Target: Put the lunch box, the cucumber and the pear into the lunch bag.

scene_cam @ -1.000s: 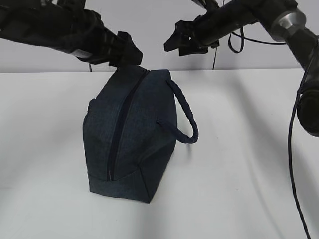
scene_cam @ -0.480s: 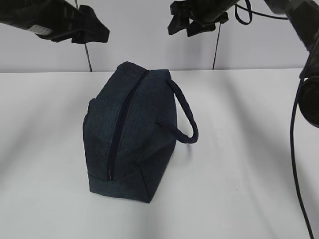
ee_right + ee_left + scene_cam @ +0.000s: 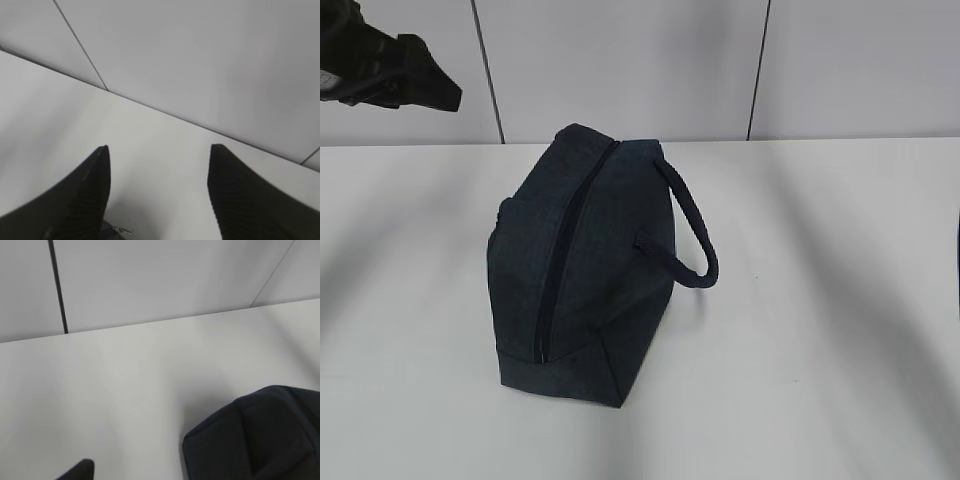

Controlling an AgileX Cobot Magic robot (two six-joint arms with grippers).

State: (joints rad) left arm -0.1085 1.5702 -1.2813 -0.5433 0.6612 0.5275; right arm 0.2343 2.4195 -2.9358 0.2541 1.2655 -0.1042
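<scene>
The exterior view shows the zipped lunch bag whole; the right wrist view shows the right gripper spread, grasping nothing; the left gripper released too

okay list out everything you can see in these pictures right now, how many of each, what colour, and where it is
bag: one, dark navy, middle of the table, zipper along its top closed, loop handle on its right side
table: one, white, fills the lower part of every view
wall: pale grey panels with dark seams, behind the table
lunch box, cucumber, pear: none to be seen in any view
left gripper: one, black, top left of the exterior view, raised away from the bag, nothing seen in it
right gripper: one, black, gone from the exterior view; in its wrist view the jaws stand open and empty above the table
</scene>
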